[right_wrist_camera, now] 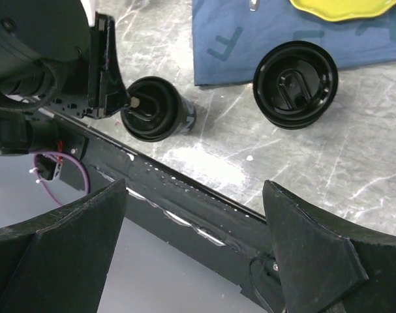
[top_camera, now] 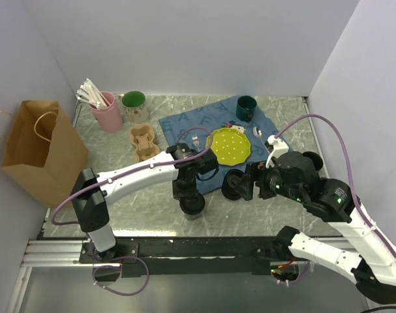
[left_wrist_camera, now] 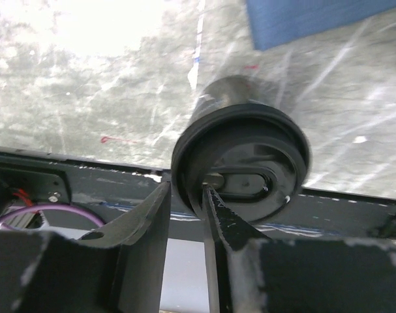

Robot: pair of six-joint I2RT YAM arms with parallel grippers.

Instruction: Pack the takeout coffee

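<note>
Two black lidded cups stand near the table's front edge. My left gripper (top_camera: 184, 190) is partly open and opening at the lid rim of the left cup (top_camera: 192, 204). In the left wrist view, one finger is outside the rim and the other lies on the lid (left_wrist_camera: 240, 160). This cup also shows in the right wrist view (right_wrist_camera: 157, 109), where it looks a little tilted. The second cup (top_camera: 232, 185) stands at the front edge of the blue cloth, and its lid shows in the right wrist view (right_wrist_camera: 295, 83). My right gripper (top_camera: 246, 183) is open wide and empty just right of it, with its fingertips over the table top.
A tan cup carrier (top_camera: 143, 142) sits at the back left. A brown paper bag (top_camera: 38, 147) stands at the far left. A pink cup of white utensils (top_camera: 107, 109) and a green mug (top_camera: 134, 104) are behind. On the blue cloth (top_camera: 191, 122) are a yellow plate (top_camera: 230, 145), cutlery and a dark green mug (top_camera: 246, 107).
</note>
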